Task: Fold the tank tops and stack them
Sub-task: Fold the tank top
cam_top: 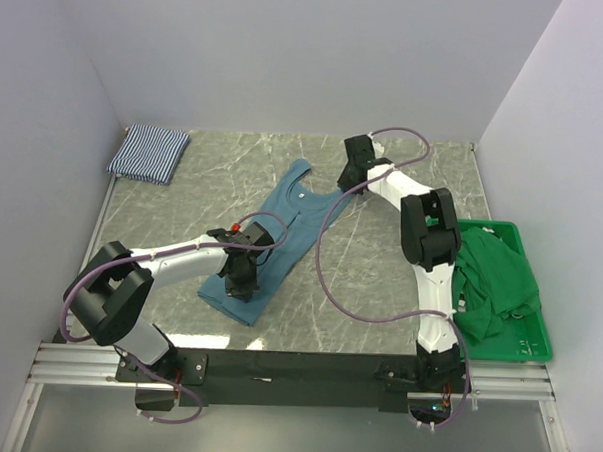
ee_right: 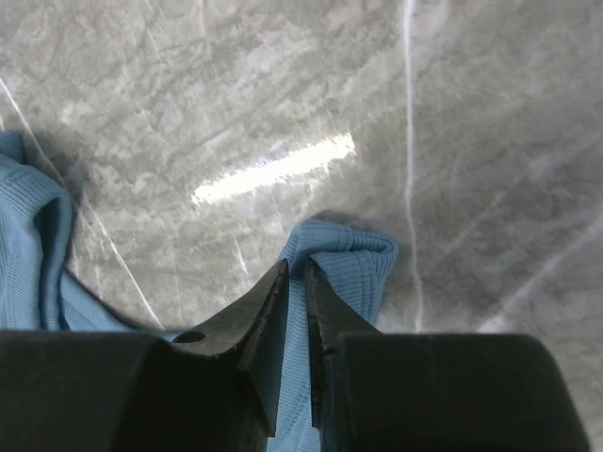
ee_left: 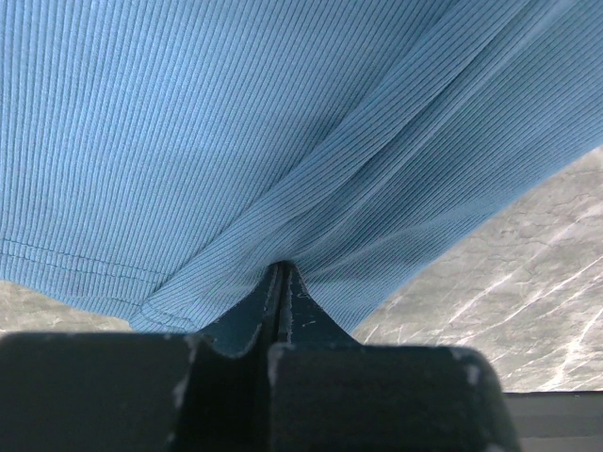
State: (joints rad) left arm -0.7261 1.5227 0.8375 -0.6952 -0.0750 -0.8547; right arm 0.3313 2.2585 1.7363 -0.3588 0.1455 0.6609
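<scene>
The grey marbled table (cam_top: 379, 279) takes up the middle of the overhead view; its near edge is hidden behind the arm bases. The teal top (cam_top: 292, 221) lies slantwise across the middle of the frame, neck end towards the upper right and hem towards the lower left. Its lower part is partly covered by the left arm, but the lie of the hem is easy to make out.

At the right edge stands a crate (cam_top: 531, 346), mostly buried under a heap of green cloth (cam_top: 494, 279); what that heap is made of cannot be told. The striped top (cam_top: 150, 152) sits folded in the upper left corner, well apart from everything else.

The left gripper (cam_top: 241, 283) is low on the teal top near its hem. In the left wrist view its jaws are pressed together at (ee_left: 281, 268) with the ribbed cloth (ee_left: 236, 122) puckered into them, so it is pinching the top.

The right gripper (cam_top: 352, 178) is at the neck end. In the right wrist view its jaws (ee_right: 297, 268) stand almost together with a folded shoulder strap (ee_right: 353, 259) caught between them; the rest of the top is cut off at the left edge
</scene>
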